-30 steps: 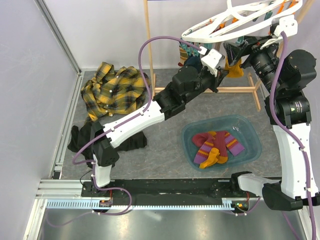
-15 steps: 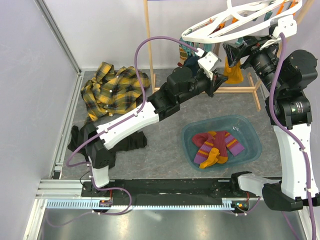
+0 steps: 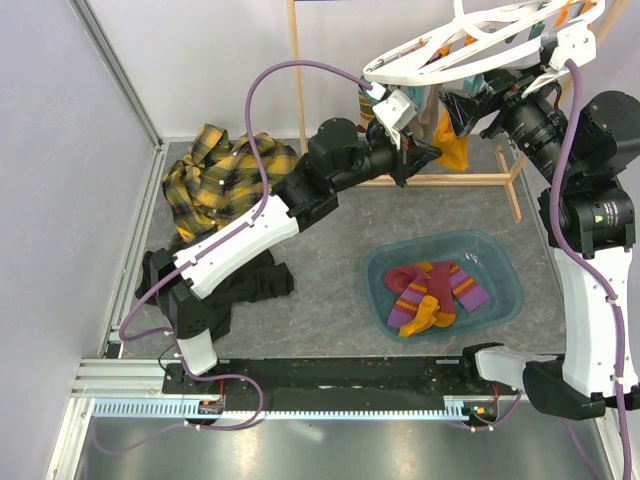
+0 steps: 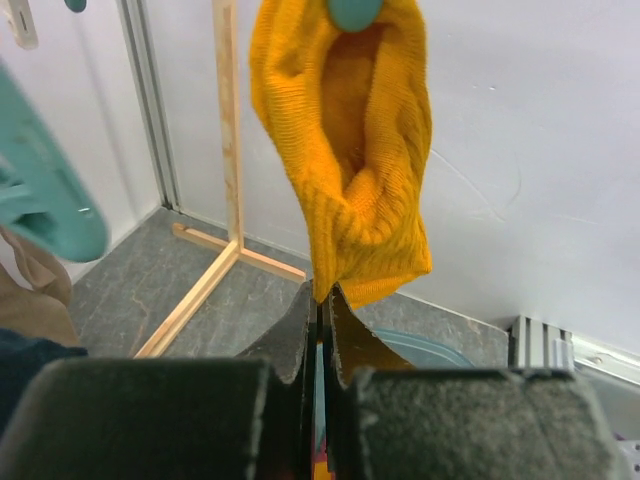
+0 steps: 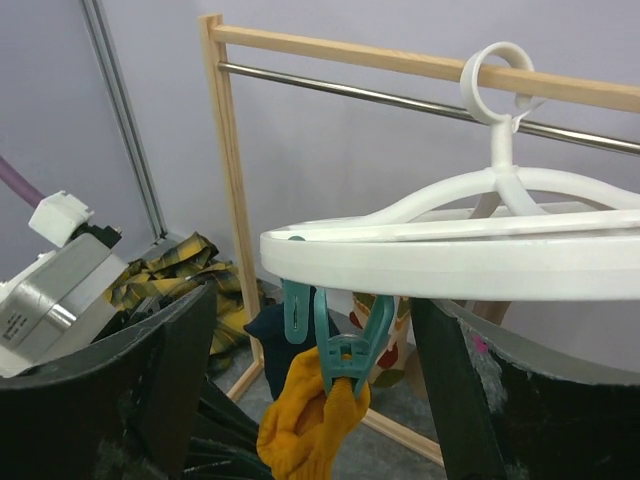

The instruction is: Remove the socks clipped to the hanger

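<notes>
The white oval hanger hangs from the wooden stand's bar. A teal clip under its rim holds a mustard sock. My left gripper is shut, its tips pinching the sock's lowest corner from below. Just under the rim my right gripper is open, with one wide finger on each side of the clip and touching neither the clip nor the sock. A navy sock and a patterned beige sock hang behind.
A teal tub on the table holds several striped maroon and orange socks. A yellow plaid shirt and a black garment lie at the left. The wooden stand rises at the back, its foot on the right.
My left arm has swung left and drawn back, carrying its shut gripper left of where it was. The mustard sock now slants toward it. My right gripper has lifted slightly.
</notes>
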You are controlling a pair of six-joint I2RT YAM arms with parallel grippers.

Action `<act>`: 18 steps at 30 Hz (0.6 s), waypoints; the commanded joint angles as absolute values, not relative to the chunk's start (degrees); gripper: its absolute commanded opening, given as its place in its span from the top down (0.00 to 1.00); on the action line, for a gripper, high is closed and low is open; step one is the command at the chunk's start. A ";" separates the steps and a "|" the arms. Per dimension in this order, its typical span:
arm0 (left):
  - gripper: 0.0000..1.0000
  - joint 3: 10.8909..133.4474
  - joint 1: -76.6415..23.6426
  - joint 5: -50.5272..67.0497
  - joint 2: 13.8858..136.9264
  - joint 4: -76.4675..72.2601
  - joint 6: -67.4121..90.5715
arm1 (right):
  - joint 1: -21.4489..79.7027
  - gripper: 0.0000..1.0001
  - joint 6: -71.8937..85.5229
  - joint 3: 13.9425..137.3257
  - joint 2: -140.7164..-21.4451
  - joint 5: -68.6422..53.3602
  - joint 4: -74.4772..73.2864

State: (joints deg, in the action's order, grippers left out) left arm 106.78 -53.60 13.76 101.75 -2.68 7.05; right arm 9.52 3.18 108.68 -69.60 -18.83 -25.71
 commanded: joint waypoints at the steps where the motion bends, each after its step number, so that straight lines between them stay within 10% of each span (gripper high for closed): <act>1: 0.98 107.40 -52.03 20.47 99.05 -2.11 10.90 | 9.40 0.18 4.13 110.83 -70.84 -20.21 -26.89; 14: 0.98 108.81 -51.77 21.45 99.84 -0.88 11.07 | 9.23 0.47 4.57 111.62 -71.72 -17.32 -26.72; 18: 0.98 108.72 -51.68 21.01 100.11 -0.35 10.99 | 9.23 0.77 3.26 111.18 -71.02 -13.19 -26.63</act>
